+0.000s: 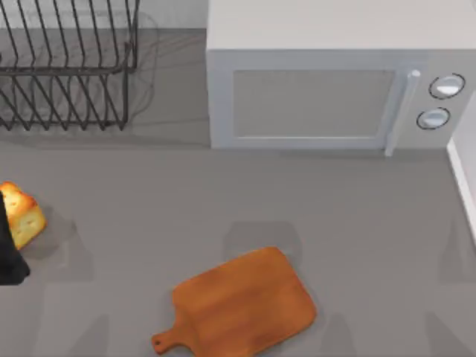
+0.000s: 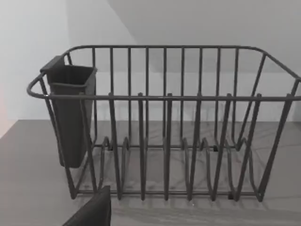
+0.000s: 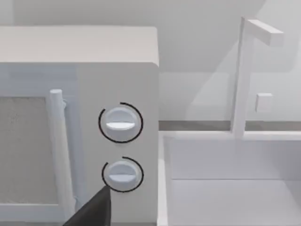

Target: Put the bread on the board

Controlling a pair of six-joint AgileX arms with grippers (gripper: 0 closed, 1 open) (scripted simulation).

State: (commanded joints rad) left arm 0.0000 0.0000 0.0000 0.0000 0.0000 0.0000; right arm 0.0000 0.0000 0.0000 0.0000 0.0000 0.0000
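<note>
You are looking down on a grey table (image 1: 149, 216) with the bread (image 1: 22, 214) sitting at its far left edge, a small golden chunk with a toasted orange-brown crust. A dark shape is pressing against the bread's left side at the frame edge; this is probably part of the left gripper (image 1: 9, 249), but too little of it is showing for you to tell whether its fingers are wide, narrow or closed on the bread.

The board (image 1: 245, 303) is lying flat near the front middle of the table, well apart from the bread, with its knobbed handle pointing toward the front left. Nothing is resting on it.

Behind, a wire dish rack (image 1: 67, 67) is standing at the back left, and a white microwave (image 1: 327, 82) is taking up the back right, its two round knobs on the right end of its face.

The left wrist camera is facing the dish rack (image 2: 164, 122), with a dark cutlery cup (image 2: 70, 113) hanging on one end of it. The right wrist camera is facing the microwave's knobs (image 3: 120, 123) with a white sink (image 3: 225, 174) just beside the microwave; you cannot tell the right gripper's opening from it.
</note>
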